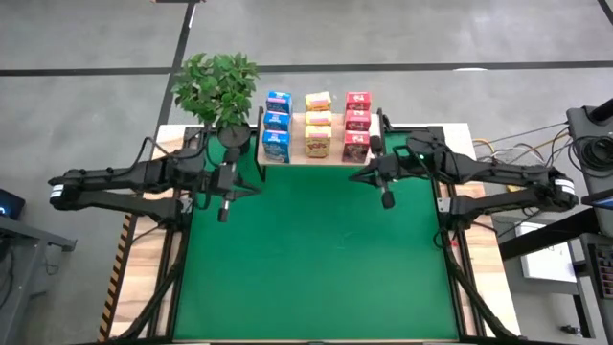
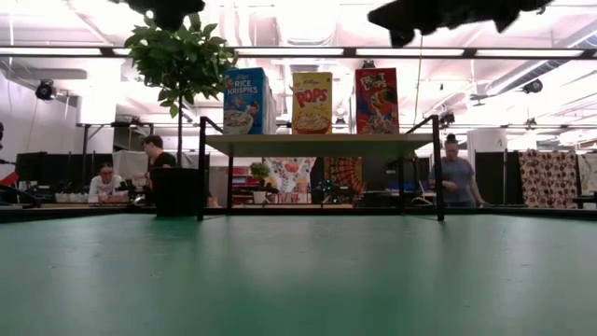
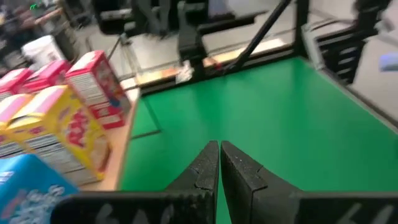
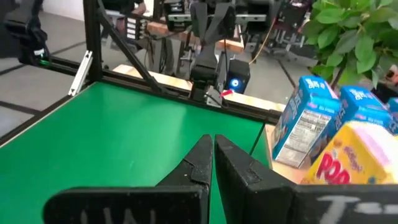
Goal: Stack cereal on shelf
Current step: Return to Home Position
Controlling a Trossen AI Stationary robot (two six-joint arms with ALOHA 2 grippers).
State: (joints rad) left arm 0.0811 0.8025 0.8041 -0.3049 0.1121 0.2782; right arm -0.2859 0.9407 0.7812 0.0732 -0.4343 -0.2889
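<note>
Green mat [image 1: 316,268] under my arms; plant [image 1: 218,84] beside shelf [image 2: 317,144], left end. Cereal [image 2: 312,103] upright on shelf, fronts facing mat. My left gripper [image 3: 219,144], right gripper [image 4: 212,137] both clenched, empty.

Left arm [image 1: 134,180] and right arm [image 1: 493,172] are slim, black, jointed; each seems to wear a pale band near its base; the left gripper [image 3: 219,145] has dark, tapered, matte fingers [image 3: 202,169].
</note>
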